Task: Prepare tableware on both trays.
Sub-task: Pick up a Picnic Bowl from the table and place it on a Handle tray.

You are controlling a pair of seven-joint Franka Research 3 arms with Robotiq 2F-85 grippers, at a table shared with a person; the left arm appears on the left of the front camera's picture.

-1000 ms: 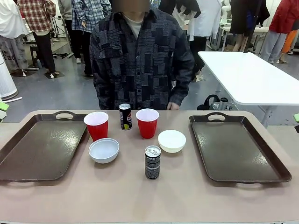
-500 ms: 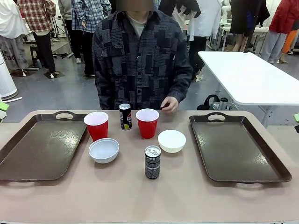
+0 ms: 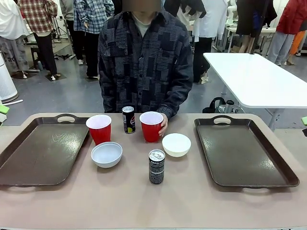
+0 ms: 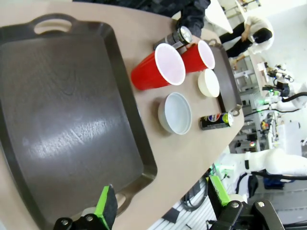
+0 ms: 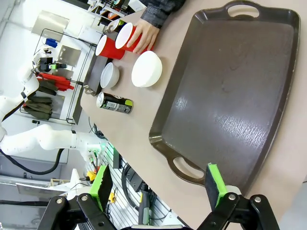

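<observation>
From the front, both trays lie bare on the worktop, the left tray and the right tray well apart, with all the tableware standing between them. The left red cup and right red cup stand upright at the back with the far can between them. The grey-white bowl and white bowl sit nearer, and the near can is closest to the robot. The person's hand curls round the right red cup's far side.

The left wrist view shows the left tool hanging above the left tray's near handle, its jaws wide apart and holding nothing. The cups, bowls and near can lie beyond the tray's rim.

In the right wrist view the right tool hovers over the right tray's near end, jaws likewise spread and empty. The hand is on the cup at the far side.

I'd judge the cups light and thin-walled, easily crushed or tipped, so best pinched gently across the rim. The cans look stiff and heavier but smooth, so a firm grip round the middle suits them. The bowls are shallow and probably slippery, and one wall at the rim seems the only hold.
</observation>
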